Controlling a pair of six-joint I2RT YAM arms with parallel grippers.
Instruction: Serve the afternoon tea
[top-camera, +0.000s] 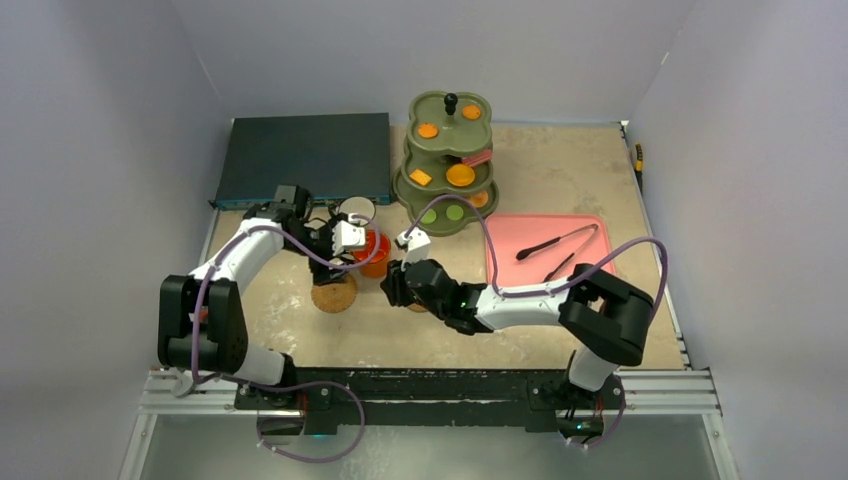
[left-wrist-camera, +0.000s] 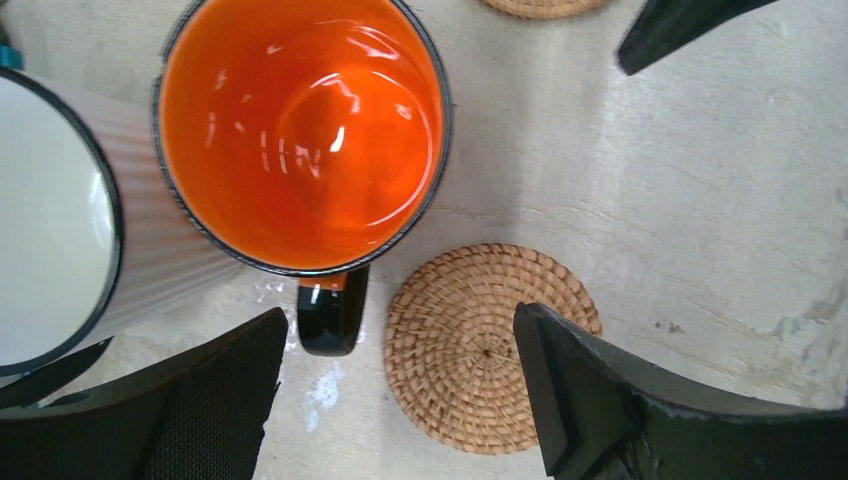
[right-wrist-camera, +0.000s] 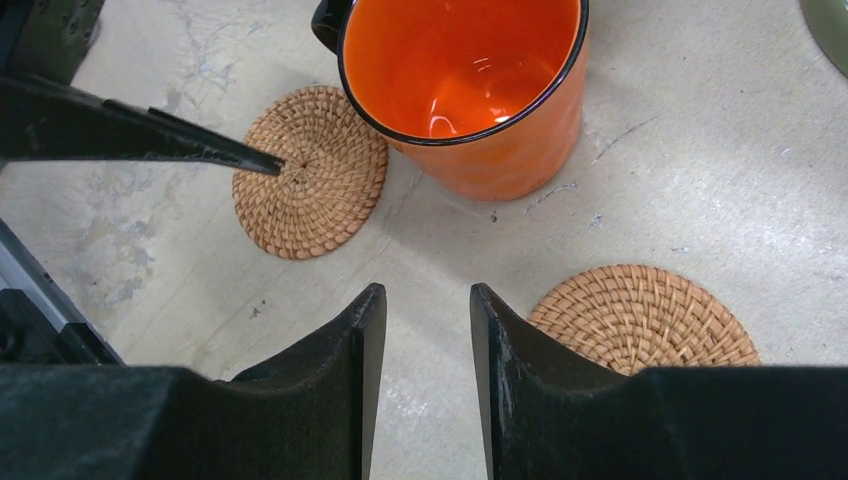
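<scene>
While the left gripper (left-wrist-camera: 398, 330) hangs with jaws wide and nothing in them, the orange mug (left-wrist-camera: 300, 130) stands upright on the table (top-camera: 560, 175) just ahead of its fingers. The handle is on the side of the left coaster (right-wrist-camera: 312, 170), which lies just beside the mug, not under it. White mug (left-wrist-camera: 50, 220), cut off at the frame edge, stands tight against the orange one; touching or not, can't tell. Right gripper (right-wrist-camera: 425, 300): jaws narrow, a slit of tabletop between, holding nothing, w/ the right coaster (right-wrist-camera: 645, 315) just beside 1 finger.

Room: bare top between the 2 coasters and along the near edge. Dark-blue box (top-camera: 305, 155) closes the back left. The 3-tier stand (top-camera: 452, 128) w/ biscuits (top-camera: 460, 175) and a pink cake (top-camera: 478, 158) closes back centre, pink tray (top-camera: 510, 228) w/ tongs (top-camera: 555, 245) the right. Box's front strip too small to read. From above, the right coaster is mostly hidden under the gripper.
</scene>
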